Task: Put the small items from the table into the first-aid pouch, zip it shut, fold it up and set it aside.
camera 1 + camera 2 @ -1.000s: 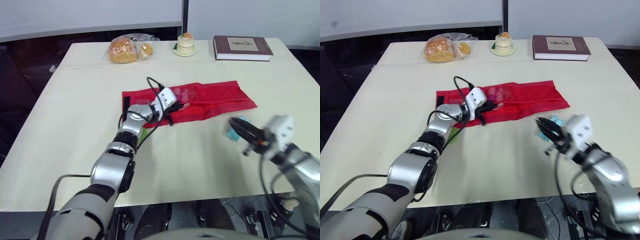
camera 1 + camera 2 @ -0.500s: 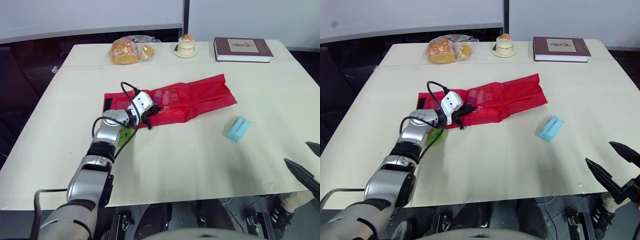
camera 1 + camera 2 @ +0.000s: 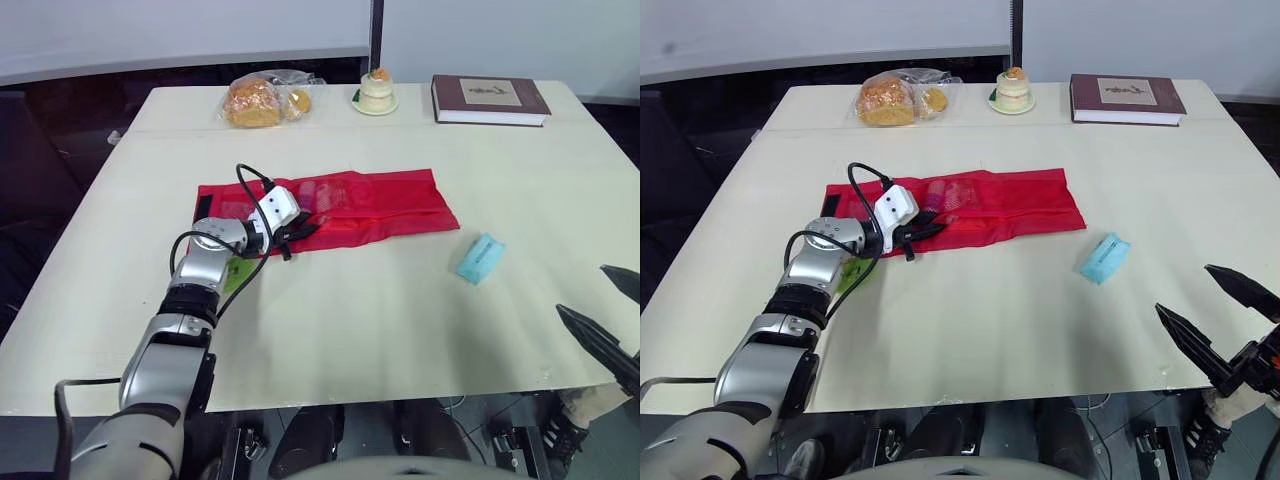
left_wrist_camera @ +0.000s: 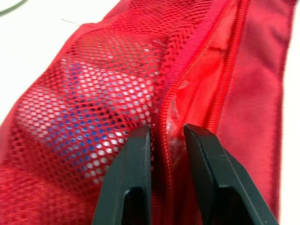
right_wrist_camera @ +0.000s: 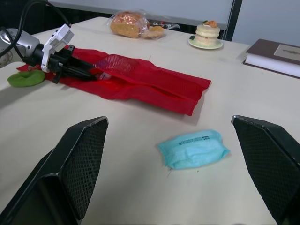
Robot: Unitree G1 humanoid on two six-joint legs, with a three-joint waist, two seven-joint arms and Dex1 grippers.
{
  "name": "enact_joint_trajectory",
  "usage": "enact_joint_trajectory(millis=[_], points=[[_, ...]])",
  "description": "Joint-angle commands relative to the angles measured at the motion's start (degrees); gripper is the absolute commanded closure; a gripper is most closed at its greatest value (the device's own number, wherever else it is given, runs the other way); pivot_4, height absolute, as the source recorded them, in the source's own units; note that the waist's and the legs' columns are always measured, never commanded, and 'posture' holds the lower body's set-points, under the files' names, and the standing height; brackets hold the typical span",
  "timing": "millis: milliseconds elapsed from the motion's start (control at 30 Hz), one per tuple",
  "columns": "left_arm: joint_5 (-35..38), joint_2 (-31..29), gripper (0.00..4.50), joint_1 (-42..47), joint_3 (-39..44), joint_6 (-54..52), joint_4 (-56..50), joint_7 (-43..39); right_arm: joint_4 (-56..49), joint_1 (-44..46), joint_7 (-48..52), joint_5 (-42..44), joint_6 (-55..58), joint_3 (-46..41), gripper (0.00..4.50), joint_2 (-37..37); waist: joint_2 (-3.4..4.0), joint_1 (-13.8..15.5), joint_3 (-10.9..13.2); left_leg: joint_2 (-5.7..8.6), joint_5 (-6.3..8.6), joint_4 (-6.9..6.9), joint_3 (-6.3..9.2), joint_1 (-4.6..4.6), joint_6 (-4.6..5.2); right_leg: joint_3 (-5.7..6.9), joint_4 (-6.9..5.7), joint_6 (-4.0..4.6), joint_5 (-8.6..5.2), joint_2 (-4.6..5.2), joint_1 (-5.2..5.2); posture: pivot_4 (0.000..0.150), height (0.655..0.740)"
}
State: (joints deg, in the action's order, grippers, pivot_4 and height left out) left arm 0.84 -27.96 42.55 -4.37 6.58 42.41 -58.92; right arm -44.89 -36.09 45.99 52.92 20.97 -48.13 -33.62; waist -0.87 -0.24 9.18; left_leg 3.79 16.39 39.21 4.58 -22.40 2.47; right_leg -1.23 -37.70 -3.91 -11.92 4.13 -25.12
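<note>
The red first-aid pouch (image 3: 345, 203) lies flat across the middle of the table, mesh side up, with small items showing through the mesh (image 4: 79, 89). My left gripper (image 3: 300, 232) rests at the pouch's near left edge. Its fingers (image 4: 133, 183) stand a little apart on either side of the zip line, open. A light blue packet (image 3: 480, 258) lies on the table to the pouch's right. A green item (image 3: 845, 272) peeks out from under my left forearm. My right gripper (image 3: 1182, 288) hangs wide open and holds nothing at the table's near right edge, short of the blue packet (image 5: 193, 148).
Along the table's far side sit a bag of bread (image 3: 258, 100), a small cake on a saucer (image 3: 376, 90) and a dark book (image 3: 490, 98). The table's front edge (image 3: 400, 395) runs close under my right gripper.
The pouch has been dragged left and laid flatter by my left gripper, whose fingers have since parted slightly. My right gripper pulled back from the blue packet to the table's near edge and opened wide.
</note>
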Motion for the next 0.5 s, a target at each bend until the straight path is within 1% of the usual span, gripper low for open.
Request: enact_joint_trajectory(millis=[33,67,100,133,167,233,300,400,500], points=[[2.9,0.7,1.70,1.9,0.2,-0.4,-3.9,-3.3,-2.7,0.7,-1.2,1.6,-0.6,0.0,0.00,-1.1,0.00,0.1,0.0,0.00,0.00,0.02,0.00,-0.01,0.00,0.00,0.00,0.00,0.00,0.01,0.00,0.150,0.7289],[3.2,1.3,1.41,2.2,-0.2,-0.7,-4.6,-4.0,-2.8,1.0,-1.6,1.5,-0.5,0.3,0.00,-1.3,0.00,0.2,0.0,0.00,0.00,0.03,0.00,-0.01,0.00,0.01,0.00,0.00,0.00,0.01,0.00,0.150,0.7289],[3.1,2.2,0.77,2.7,-0.7,-0.3,-4.8,-4.1,-3.0,1.3,-2.2,1.0,-0.5,0.8,0.00,-1.4,-0.01,0.3,0.0,0.00,0.00,0.04,0.01,-0.02,0.00,0.01,0.00,0.00,0.00,0.01,0.00,0.150,0.7289],[2.9,3.2,0.37,3.4,-1.2,0.1,-4.7,-4.1,-3.1,1.6,-2.5,0.6,-0.5,1.3,0.00,-1.4,-0.01,0.6,0.0,0.00,0.00,0.06,0.01,-0.03,0.00,0.02,0.00,0.00,0.00,0.01,0.00,0.150,0.7289],[2.6,4.4,0.10,4.2,-1.6,0.6,-4.2,-3.8,-3.1,1.8,-2.8,0.3,-0.5,1.8,0.00,-1.4,-0.03,0.9,0.0,0.01,0.00,0.09,0.01,-0.04,0.00,0.02,0.00,0.00,0.00,0.01,0.01,0.150,0.7289],[1.6,7.2,0.10,6.5,-2.6,1.7,-2.1,-2.8,-3.3,2.1,-3.2,-0.3,-0.7,3.1,0.00,-1.4,-0.04,1.3,0.0,0.04,0.00,0.19,0.04,-0.09,0.01,0.06,-0.01,0.00,0.00,0.01,0.04,0.150,0.7289],[0.4,11.1,0.10,10.0,-3.9,2.4,2.0,-0.6,-3.8,2.8,-4.0,-0.1,-0.7,4.2,0.00,-1.5,-0.04,1.2,0.0,0.05,0.00,0.21,0.05,-0.11,0.02,0.08,0.00,-0.01,0.01,0.01,0.04,0.150,0.7289],[-2.5,14.8,0.10,14.8,-5.4,4.9,9.0,3.1,-4.5,3.0,-5.4,-0.6,-0.7,4.4,0.00,-1.4,-0.07,1.4,0.0,0.08,0.02,0.29,0.18,-0.10,0.04,0.22,0.04,-0.01,0.01,0.00,0.20,0.150,0.7289],[-4.3,18.7,0.10,19.8,-5.5,6.8,17.0,8.0,-4.6,2.9,-9.0,-4.8,-0.3,4.7,0.00,-0.9,-0.10,1.0,0.0,0.09,0.03,0.29,0.19,-0.09,0.06,0.23,0.05,-0.01,0.00,-0.01,0.22,0.150,0.7289]])
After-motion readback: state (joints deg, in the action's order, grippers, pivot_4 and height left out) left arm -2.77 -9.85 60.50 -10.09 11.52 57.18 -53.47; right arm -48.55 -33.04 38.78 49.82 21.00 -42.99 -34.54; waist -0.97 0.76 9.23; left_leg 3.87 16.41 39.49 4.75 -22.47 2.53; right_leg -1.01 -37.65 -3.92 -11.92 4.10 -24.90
